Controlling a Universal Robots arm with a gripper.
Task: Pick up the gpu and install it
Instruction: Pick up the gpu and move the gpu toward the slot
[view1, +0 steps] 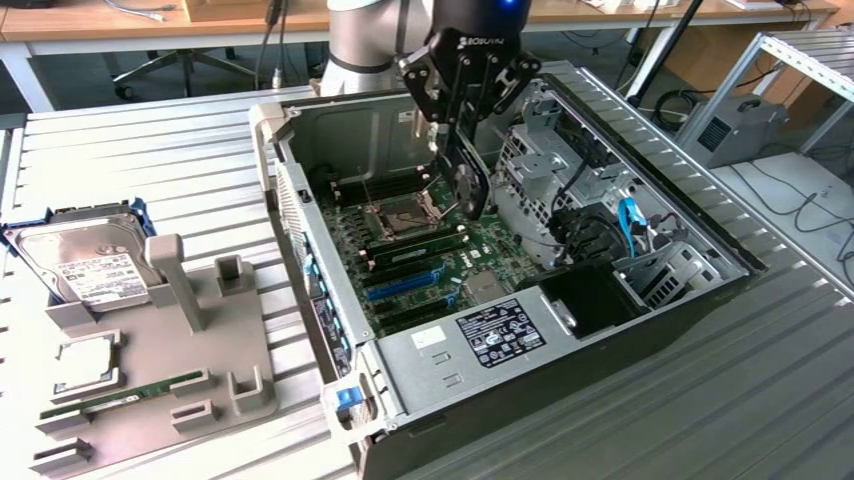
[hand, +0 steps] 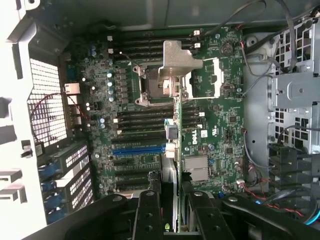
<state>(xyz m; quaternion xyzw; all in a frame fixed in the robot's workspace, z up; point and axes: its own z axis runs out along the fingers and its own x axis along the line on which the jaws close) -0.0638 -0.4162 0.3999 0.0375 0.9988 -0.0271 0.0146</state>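
black fingers (hand: 150, 215) of the gripper (hand: 170, 212) are clamped narrow on the gpu (hand: 171, 170), carrying it on edge with its silver bracket (hand: 177, 62) at the far end, probably so the connector edge faces the motherboard (hand: 225, 130). in the exterior view its round fan (view1: 467, 188) shows side-on inside the open computer case (view1: 287, 150), apparently above the board and not yet seated. the blue slot (hand: 137, 149) lies just beside the card's line. the hard drive (view1: 87, 265) rests well apart on the tray (view1: 214, 380).

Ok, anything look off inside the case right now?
Nothing damaged or spilled. The small green fan-cooled gpu card hangs end-down in the fingers, its silver end bracket seemingly over the metal processor socket, away from the blue expansion slot.
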